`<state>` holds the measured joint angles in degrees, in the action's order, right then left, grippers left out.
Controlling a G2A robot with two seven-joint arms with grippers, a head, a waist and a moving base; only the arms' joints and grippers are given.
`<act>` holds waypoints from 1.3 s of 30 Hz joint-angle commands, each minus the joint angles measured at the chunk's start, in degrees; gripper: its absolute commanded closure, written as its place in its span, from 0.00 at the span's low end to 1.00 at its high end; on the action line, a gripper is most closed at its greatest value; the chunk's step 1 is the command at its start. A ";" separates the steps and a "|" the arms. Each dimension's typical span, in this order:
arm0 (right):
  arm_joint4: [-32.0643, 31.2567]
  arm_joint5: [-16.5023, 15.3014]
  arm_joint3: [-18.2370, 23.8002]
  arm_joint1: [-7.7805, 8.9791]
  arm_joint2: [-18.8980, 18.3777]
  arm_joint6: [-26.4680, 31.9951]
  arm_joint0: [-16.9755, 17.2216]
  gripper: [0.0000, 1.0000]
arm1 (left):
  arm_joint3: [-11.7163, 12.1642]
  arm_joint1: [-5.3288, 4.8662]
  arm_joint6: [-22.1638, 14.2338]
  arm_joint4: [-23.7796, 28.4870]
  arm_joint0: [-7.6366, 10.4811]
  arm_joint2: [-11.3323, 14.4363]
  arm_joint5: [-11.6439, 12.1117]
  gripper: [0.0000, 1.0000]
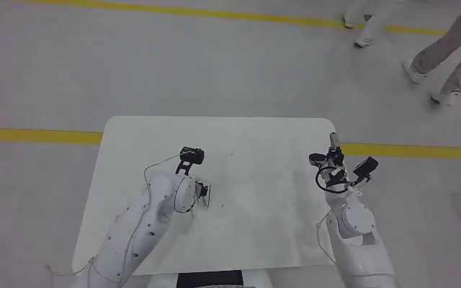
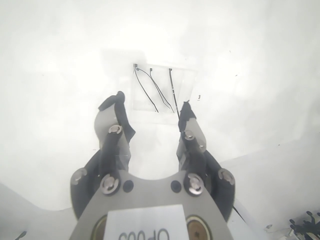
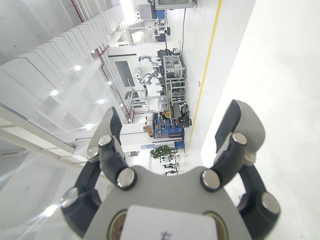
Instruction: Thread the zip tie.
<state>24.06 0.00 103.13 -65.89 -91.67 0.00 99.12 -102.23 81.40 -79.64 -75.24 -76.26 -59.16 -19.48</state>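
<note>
Black nylon ties (image 2: 150, 91) lie loose on a clear sheet (image 2: 186, 81) on the table (image 2: 237, 38). Their heads are at the sheet's far edge and their tails run toward the left hand (image 2: 153, 101). Three of them bow, and two of those cross one another. The straight tie (image 2: 173, 93) lies apart from those, and its tail runs off the sheet's near edge to just beside one fingertip; I cannot tell whether they touch.

The left hand sits just short of the sheet's near edge, fingers spread wide with nothing between them. The right hand (image 3: 173, 107) is well away from the sheet, out by the table's edge. Its fingers are also apart and empty, and it points across the room, not at the ties.

These ties are probably very light, thin and springy, with a smooth skin that slips easily. Because they lie flat, they leave little to pinch, and the sheet may slide or lift with them. The straight tie looks the best pick, since nothing crosses it. One hand would best hold it close behind the head, keeping the slot steady. The other should hold it a short way back from the tail tip, so the strap does not buckle when pushed in.
</note>
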 commanded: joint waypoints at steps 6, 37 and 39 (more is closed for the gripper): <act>0.00 0.00 0.00 0.00 0.00 0.00 0.00 0.00 | 1.39 0.37 0.00 0.22 0.35 0.07 0.00 0.74; 0.00 0.00 0.00 0.00 0.00 0.00 0.00 0.00 | 10.56 3.91 2.96 -1.06 2.36 2.25 0.00 0.84; 0.00 0.00 0.00 0.00 0.00 0.00 0.00 0.00 | 11.09 4.19 3.12 -1.01 2.50 2.19 0.00 0.84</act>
<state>24.06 0.00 103.13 -65.89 -91.67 0.00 99.12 -91.42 85.45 -76.60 -76.30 -73.82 -56.92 -19.48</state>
